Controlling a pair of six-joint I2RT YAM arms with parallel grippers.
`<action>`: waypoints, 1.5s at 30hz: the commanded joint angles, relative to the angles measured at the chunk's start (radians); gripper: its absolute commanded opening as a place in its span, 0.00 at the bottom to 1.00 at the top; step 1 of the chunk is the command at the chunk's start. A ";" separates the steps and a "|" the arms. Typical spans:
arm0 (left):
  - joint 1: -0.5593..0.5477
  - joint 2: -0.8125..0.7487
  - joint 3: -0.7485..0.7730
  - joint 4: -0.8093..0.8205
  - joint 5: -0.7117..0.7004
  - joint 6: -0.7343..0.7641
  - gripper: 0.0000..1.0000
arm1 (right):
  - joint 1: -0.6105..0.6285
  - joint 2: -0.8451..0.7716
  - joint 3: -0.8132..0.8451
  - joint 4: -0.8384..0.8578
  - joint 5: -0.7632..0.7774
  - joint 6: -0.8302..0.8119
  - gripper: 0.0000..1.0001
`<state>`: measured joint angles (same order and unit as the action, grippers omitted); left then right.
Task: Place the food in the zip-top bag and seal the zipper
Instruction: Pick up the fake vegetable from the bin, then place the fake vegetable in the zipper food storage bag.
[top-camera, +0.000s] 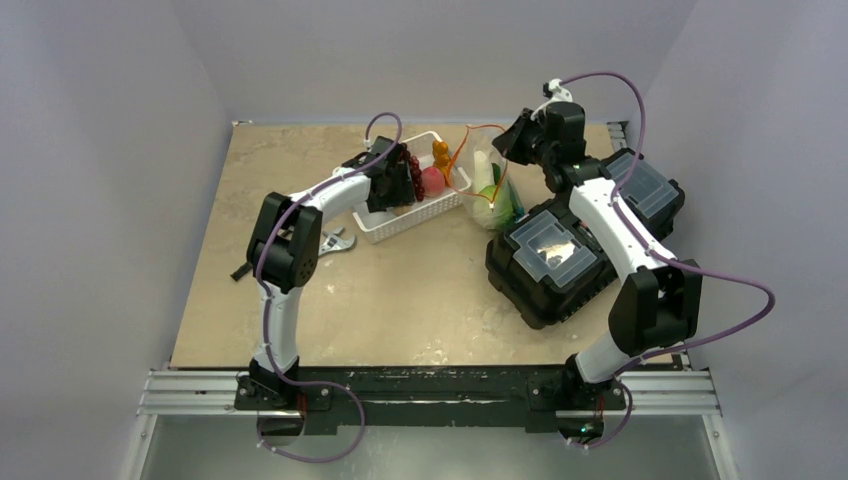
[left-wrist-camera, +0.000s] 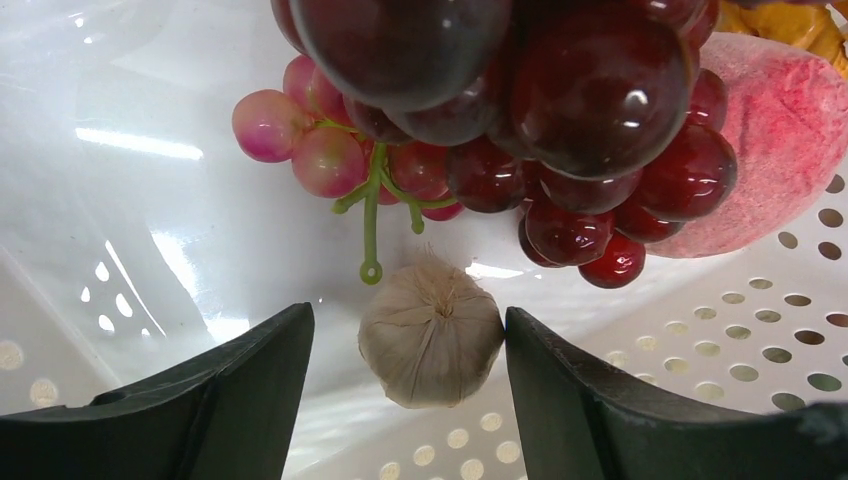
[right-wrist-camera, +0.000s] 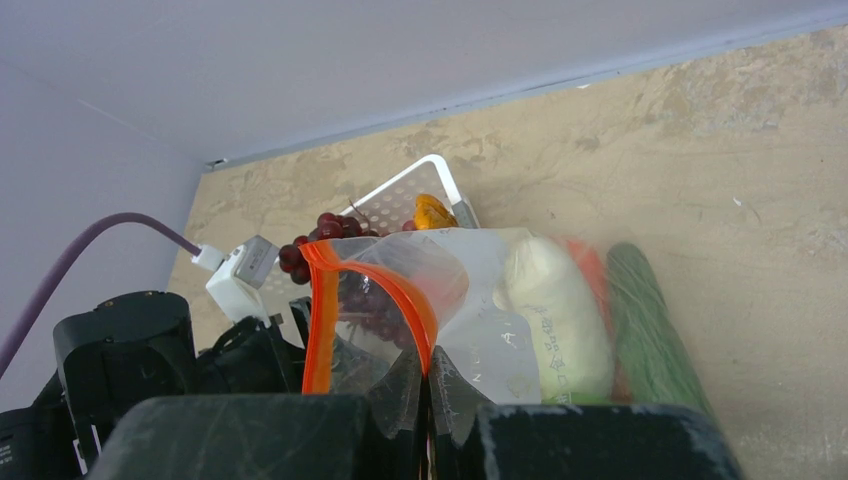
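Left gripper (left-wrist-camera: 405, 322) gapes empty around the garlic bulb (left-wrist-camera: 431, 340); closing askew could squirt it away. Right gripper (right-wrist-camera: 428, 388) pinches the zipper (right-wrist-camera: 400, 296).

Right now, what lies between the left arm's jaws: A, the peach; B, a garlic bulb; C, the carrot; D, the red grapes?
B: the left wrist view shows a garlic bulb between the jaws of the left gripper, with the red grapes beyond.

Grapes (left-wrist-camera: 520, 130) and garlic (left-wrist-camera: 431, 335) in basket (top-camera: 402, 228), bag (top-camera: 487, 172) to its right, case (top-camera: 550, 262) beside bag
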<state>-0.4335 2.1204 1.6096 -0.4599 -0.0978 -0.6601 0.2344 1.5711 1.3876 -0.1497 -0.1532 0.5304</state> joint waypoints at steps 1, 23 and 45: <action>-0.004 -0.011 0.039 -0.008 -0.033 0.026 0.68 | -0.003 -0.028 0.000 0.073 -0.029 0.001 0.00; 0.019 -0.112 0.033 -0.008 0.038 0.079 0.33 | -0.004 -0.042 -0.036 0.091 -0.063 0.013 0.00; -0.054 -0.837 -0.377 0.328 0.297 0.005 0.26 | 0.021 -0.059 -0.083 0.119 -0.134 0.026 0.00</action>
<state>-0.4156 1.3346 1.3380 -0.2962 0.1173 -0.6125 0.2428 1.5608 1.3029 -0.0761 -0.2569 0.5579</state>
